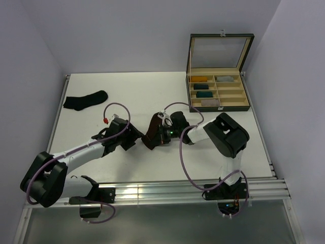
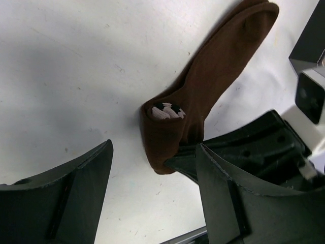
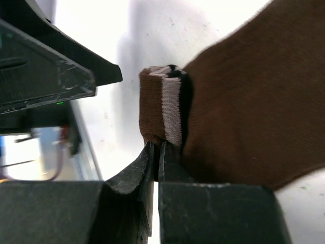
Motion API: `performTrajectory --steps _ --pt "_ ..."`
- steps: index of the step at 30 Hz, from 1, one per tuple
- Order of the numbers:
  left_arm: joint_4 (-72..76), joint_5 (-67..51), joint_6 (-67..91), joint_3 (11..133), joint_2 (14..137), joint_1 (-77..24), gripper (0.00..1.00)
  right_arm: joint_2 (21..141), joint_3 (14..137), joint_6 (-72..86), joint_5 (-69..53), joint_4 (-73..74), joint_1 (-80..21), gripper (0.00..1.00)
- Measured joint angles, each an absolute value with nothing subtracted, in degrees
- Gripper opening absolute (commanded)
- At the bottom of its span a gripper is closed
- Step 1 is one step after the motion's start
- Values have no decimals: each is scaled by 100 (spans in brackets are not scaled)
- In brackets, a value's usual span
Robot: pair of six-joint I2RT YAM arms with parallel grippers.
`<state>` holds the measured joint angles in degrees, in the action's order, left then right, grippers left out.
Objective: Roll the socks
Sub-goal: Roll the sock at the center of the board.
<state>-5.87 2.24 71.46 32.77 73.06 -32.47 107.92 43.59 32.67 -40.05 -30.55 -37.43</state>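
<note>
Midway across the table [image 1: 132, 91], between both grippers: brown sock [image 1: 151, 130], long axis running away from the near edge, folded striped cuff nearest. Pinched tight on that cuff — right gripper [image 3: 156, 148]. Spread wide just left of it, seemingly touching nothing — left gripper [image 2: 153, 152]. Well apart at rear left: black sock [image 1: 85, 100].

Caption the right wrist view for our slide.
Right gripper shut on the folded, striped cuff of the brown sock, lying on the white table.
</note>
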Motion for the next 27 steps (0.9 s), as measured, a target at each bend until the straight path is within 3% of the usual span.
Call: performTrajectory --steps 7,19,27 --pt "-176 60 7159 3151 7439 -3253 67 11203 4550 3625 -4847 -3151 -3441 0" --pt "248 -54 7161 3218 8211 -3450 59 11426 4963 3621 -5223 -2552 -3310 0" --pt "336 3 7170 3343 8477 -3461 45 11459 5041 3607 -5271 -2405 -3295 0"
